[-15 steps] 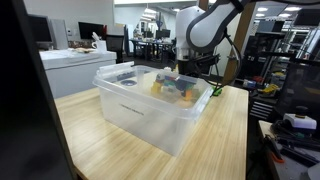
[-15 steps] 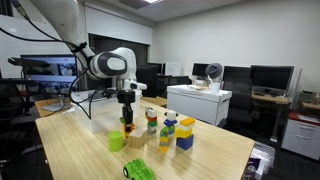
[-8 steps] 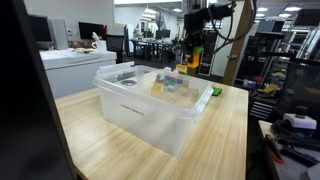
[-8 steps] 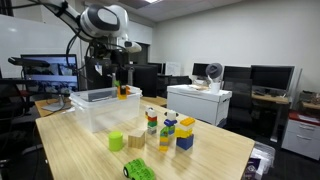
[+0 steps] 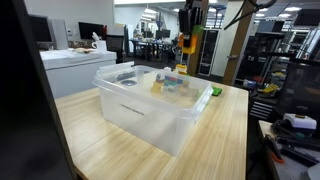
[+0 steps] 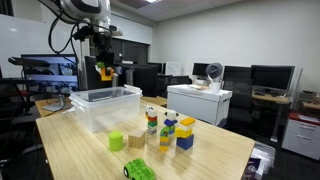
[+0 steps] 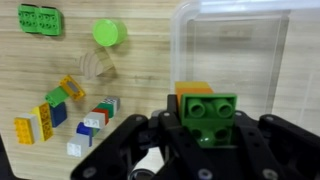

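Gripper: I see my gripper (image 7: 208,130) clamped, its two dark fingers (image 7: 165,128) pressed against the sides of a small stack of bricks.
Load: a green brick (image 7: 210,110) with four studs showing faces the wrist camera, with an orange brick (image 7: 194,90) stacked against it on the side away from the camera. Both hang in the grip, clear of everything else.
Height: in both exterior views the gripper (image 6: 105,62) and its bricks sit high in the air, well above the table (image 6: 75,150).
Below: in the wrist view the stack lines up over the near wall of the clear bin (image 7: 250,40). I read the same bin (image 5: 150,110) under the arm in an exterior view.
Beside the bin: a green cylinder (image 7: 105,32), a pale wooden block (image 7: 98,65) and a green toy car with studs on top lie on the wood, well apart from my grip.
Further off: several towers of coloured blocks (image 6: 168,130) stand together near the bin, untouched.
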Motion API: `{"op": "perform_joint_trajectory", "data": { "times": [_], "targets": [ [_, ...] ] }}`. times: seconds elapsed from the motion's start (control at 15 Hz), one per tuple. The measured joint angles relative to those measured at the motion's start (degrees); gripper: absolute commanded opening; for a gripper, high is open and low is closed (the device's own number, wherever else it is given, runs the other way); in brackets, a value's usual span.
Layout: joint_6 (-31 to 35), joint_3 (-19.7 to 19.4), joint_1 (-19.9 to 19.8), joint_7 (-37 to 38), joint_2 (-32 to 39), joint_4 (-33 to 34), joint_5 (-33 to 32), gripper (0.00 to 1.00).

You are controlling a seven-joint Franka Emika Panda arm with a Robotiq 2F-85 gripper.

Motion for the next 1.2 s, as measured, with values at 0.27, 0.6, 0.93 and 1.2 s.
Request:
{"op": "perform_joint_trajectory", "data": {
  "times": [0.27, 0.6, 0.93, 1.2],
  "targets": [
    [1.4, 2.9, 2.7, -2.6, 0.3, -3.5, 0.6, 0.62],
    [3.4, 2.9, 2.5, -2.9, 0.7, -3.7, 0.6, 0.98],
    [5.0, 1.7, 1.5, -2.9, 0.7, -3.1, 0.2, 1.0],
    [6.0, -1.5, -2.4, -2.9, 1.1, -1.5, -1.6, 1.0]
  ]
}}
